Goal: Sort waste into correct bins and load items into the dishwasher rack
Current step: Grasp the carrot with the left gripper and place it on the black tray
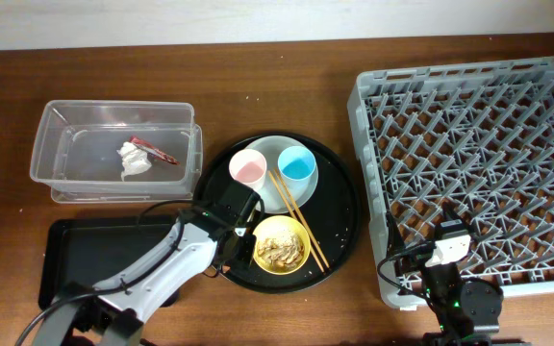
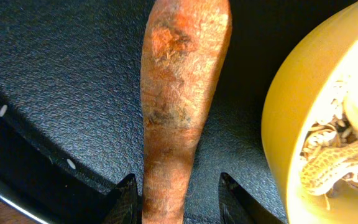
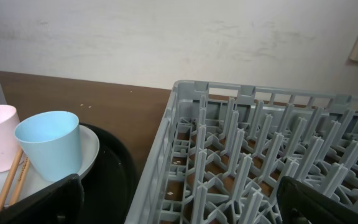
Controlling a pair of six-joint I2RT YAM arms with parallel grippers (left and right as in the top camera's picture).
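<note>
In the left wrist view an orange carrot-like piece (image 2: 179, 93) lies on the round black tray (image 2: 61, 74), beside the yellow bowl (image 2: 291, 106) of beige scraps (image 2: 347, 143). My left gripper (image 2: 178, 186) is open and straddles the piece; the left finger is against it and the right finger is apart. Overhead, this gripper (image 1: 239, 216) sits left of the bowl (image 1: 279, 221) and hides the piece. My right gripper (image 3: 179, 202) is open and empty over the grey rack's (image 3: 185, 124) left edge. The clear tub (image 1: 65, 115) holds white tissue (image 1: 135, 160) and a red wrapper (image 1: 154, 149).
On the round tray (image 1: 339, 207) a pale plate (image 1: 267, 197) carries a pink cup (image 1: 247, 169) and a blue cup (image 1: 297, 164). Chopsticks (image 1: 296, 219) lie across the plate and tray, beside the bowl. A shallow black tray (image 1: 94, 250) is at the front left. The rack (image 1: 479, 144) fills the right.
</note>
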